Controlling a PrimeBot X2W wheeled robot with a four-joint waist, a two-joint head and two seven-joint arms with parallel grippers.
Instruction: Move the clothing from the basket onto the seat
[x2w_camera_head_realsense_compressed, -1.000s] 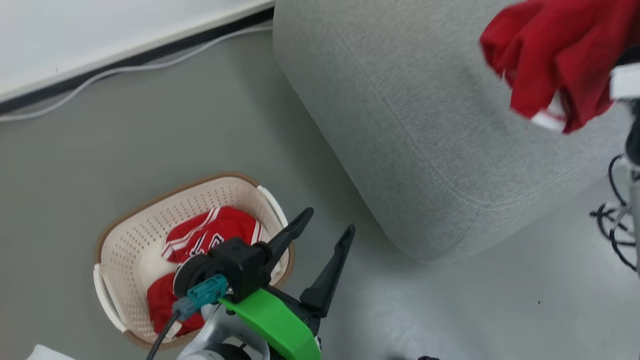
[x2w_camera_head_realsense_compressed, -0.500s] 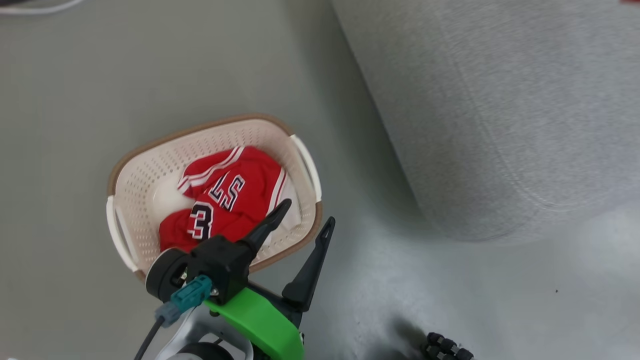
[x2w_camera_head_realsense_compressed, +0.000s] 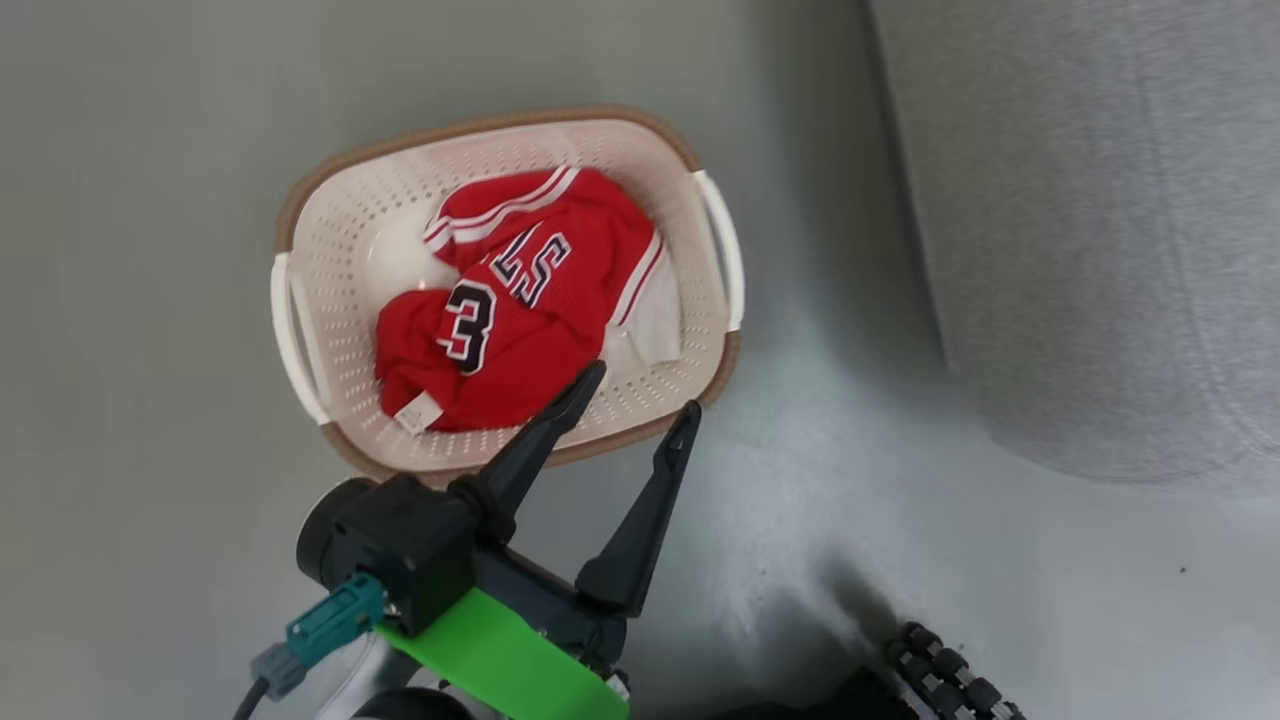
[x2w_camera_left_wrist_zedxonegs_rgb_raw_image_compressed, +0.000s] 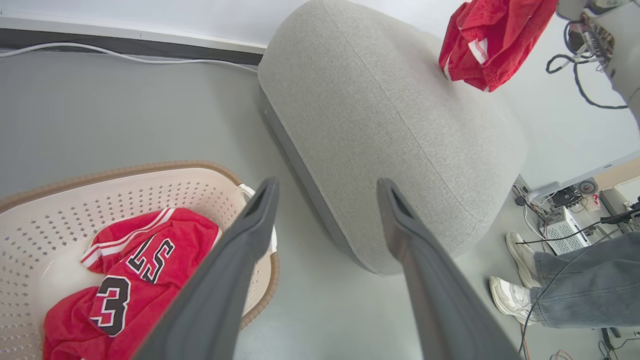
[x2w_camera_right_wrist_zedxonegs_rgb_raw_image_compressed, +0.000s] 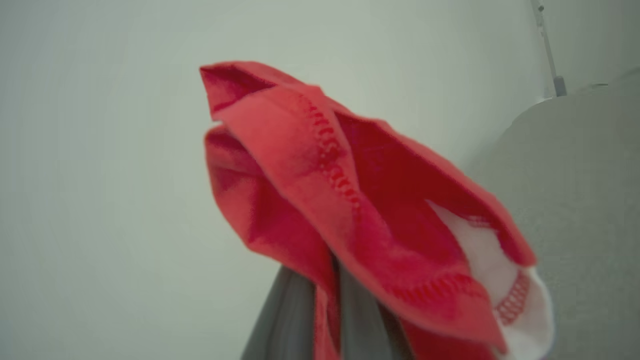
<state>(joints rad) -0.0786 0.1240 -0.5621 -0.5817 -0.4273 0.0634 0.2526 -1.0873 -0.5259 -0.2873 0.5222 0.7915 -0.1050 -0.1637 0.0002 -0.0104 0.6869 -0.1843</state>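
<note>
The cream perforated basket (x2w_camera_head_realsense_compressed: 340, 250) stands on the grey floor and holds a crumpled red jersey (x2w_camera_head_realsense_compressed: 540, 330) with numerals 3 and 5. My left gripper (x2w_camera_head_realsense_compressed: 642, 393) hangs open and empty above the basket's near rim. From the left wrist, that open gripper (x2w_camera_left_wrist_zedxonegs_rgb_raw_image_compressed: 327, 186) frames the basket (x2w_camera_left_wrist_zedxonegs_rgb_raw_image_compressed: 125, 172), the jersey (x2w_camera_left_wrist_zedxonegs_rgb_raw_image_compressed: 145, 265) and the light-grey sofa (x2w_camera_left_wrist_zedxonegs_rgb_raw_image_compressed: 390, 125). A second red garment (x2w_camera_left_wrist_zedxonegs_rgb_raw_image_compressed: 492, 40) with white trim dangles over the sofa's far side. In the right wrist view this garment (x2w_camera_right_wrist_zedxonegs_rgb_raw_image_compressed: 350, 210) drapes over my right gripper's fingers (x2w_camera_right_wrist_zedxonegs_rgb_raw_image_compressed: 287, 320), which are shut on it.
The sofa (x2w_camera_head_realsense_compressed: 1100, 200) fills the right of the head view. A white cable (x2w_camera_left_wrist_zedxonegs_rgb_raw_image_compressed: 125, 55) runs along the wall. A person's jeans legs and white shoes (x2w_camera_left_wrist_zedxonegs_rgb_raw_image_compressed: 520, 295) stand beside floor electronics (x2w_camera_left_wrist_zedxonegs_rgb_raw_image_compressed: 562, 232). A black wheel with rollers shows on my base.
The head camera has tilted down and turned, so the basket now sits higher in view and the held red garment has left that view. My left gripper stays open.
</note>
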